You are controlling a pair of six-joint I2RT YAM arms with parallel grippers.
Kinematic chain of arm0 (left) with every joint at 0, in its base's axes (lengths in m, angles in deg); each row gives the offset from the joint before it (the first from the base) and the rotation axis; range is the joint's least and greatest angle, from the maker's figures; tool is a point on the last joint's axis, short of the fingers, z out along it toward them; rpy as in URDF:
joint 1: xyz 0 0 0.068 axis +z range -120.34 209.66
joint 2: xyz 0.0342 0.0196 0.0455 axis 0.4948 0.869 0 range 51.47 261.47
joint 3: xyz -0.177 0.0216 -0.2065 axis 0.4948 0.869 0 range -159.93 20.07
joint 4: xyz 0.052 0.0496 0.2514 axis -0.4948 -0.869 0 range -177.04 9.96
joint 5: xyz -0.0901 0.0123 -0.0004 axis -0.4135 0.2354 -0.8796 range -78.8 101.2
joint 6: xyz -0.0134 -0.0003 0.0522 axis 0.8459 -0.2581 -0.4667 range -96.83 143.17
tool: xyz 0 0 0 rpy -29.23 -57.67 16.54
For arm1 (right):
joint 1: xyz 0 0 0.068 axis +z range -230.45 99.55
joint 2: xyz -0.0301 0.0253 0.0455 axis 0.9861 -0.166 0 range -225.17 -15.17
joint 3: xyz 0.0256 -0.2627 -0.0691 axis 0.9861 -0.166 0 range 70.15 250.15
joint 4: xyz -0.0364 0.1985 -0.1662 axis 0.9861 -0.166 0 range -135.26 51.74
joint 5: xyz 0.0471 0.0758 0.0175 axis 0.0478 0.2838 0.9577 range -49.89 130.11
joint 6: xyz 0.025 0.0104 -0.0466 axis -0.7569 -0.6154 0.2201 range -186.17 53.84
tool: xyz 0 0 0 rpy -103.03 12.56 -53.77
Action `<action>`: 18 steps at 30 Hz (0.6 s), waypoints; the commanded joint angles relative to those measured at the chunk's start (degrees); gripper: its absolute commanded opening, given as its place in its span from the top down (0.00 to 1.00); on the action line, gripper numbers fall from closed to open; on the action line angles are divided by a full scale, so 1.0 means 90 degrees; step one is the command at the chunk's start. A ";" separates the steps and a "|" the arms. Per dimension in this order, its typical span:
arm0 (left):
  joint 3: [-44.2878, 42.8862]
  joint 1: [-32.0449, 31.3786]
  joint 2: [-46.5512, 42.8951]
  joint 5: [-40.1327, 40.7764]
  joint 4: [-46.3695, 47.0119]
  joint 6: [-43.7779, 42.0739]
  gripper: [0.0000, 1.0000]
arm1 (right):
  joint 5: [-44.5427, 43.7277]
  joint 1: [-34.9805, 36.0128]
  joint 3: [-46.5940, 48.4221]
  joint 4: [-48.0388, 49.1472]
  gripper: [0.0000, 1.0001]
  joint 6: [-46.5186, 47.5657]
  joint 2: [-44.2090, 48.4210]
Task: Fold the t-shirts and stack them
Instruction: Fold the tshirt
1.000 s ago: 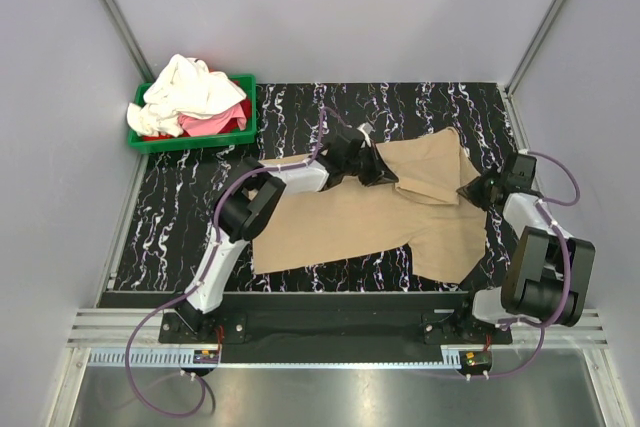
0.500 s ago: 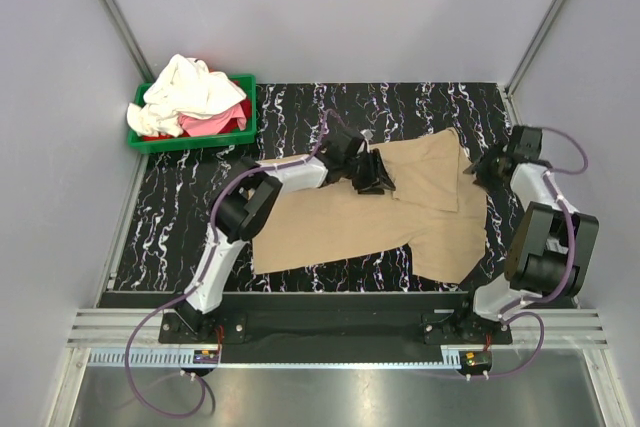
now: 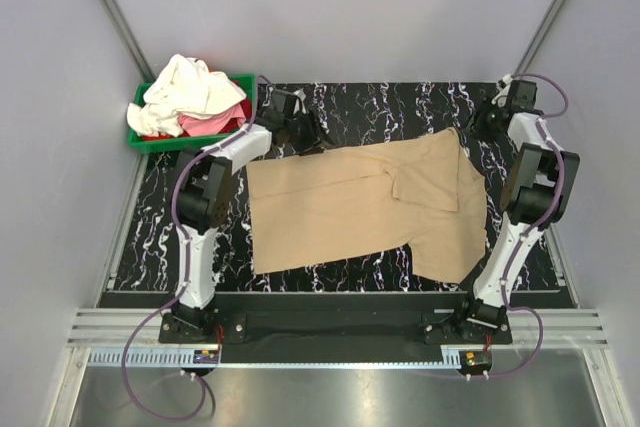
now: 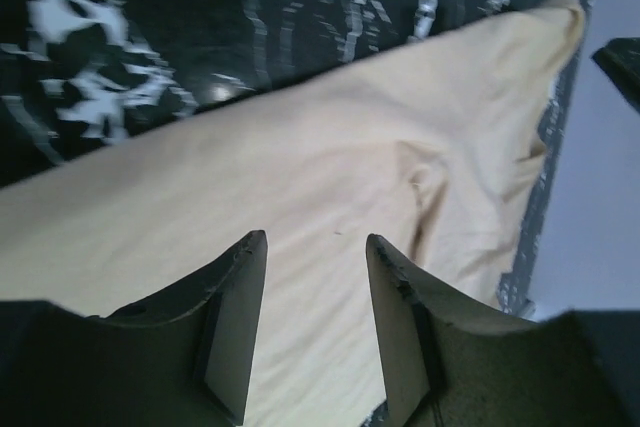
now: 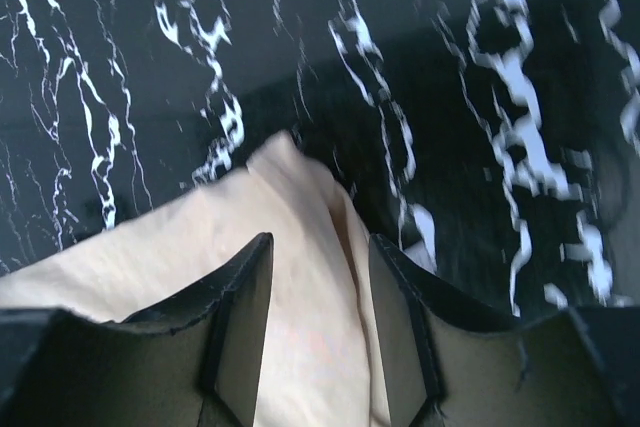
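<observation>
My left claw (image 4: pixel 315 242) and right claw (image 5: pixel 320 242) hang apart, empty, along the bench's (image 3: pixel 170 217) far edge. I'd pinch the tan t-shirt (image 3: pixel 370 202) at its far corners (both at once), then fold evenly.

At least four t-shirts (image 3: pixel 350 207) (image 3: pixel 190 87) (image 3: pixel 215 124), one green bin (image 3: pixel 195 141)

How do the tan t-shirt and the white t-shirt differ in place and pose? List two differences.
The tan t-shirt lies spread on the marbled table; the white t-shirt sits in the green bin. The tan one is mostly flat; the white one is crumpled in a heap. Both are plain fabric.
</observation>
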 commanded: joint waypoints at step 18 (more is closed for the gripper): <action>-0.0302 0.0298 0.0888 0.0233 -0.0498 -0.0603 0.51 | -0.0082 0.0605 0.2625 -0.0944 0.52 0.1938 -0.1684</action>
